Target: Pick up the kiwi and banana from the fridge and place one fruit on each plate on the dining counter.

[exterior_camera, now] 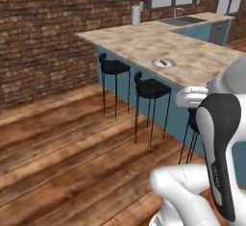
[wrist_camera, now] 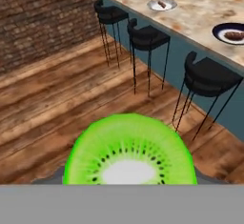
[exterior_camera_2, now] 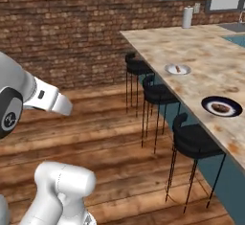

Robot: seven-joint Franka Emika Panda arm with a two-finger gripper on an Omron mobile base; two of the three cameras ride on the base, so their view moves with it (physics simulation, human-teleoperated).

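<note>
A light, soft, slippery kiwi (wrist_camera: pixel 129 151) is held across its middle by the gripper (wrist_camera: pixel 129 182), near the counter (wrist_camera: pixel 200 8).

A long dining counter with a beige-and-brown marbled stone top and a teal base (exterior_camera_2: pixel 201 59) is seen along the right side. A pale grey round plate (exterior_camera_2: pixel 177 69) is set near the counter's front edge, with a small brown item on it. A dark navy-rimmed plate with a white centre (exterior_camera_2: pixel 221 106) is placed further along the same edge, also carrying a brown item. Three black stools (exterior_camera_2: pixel 158 95) are lined up below that edge. A white cylindrical container (exterior_camera_2: pixel 187 17) is stood at the counter's far end.
</note>
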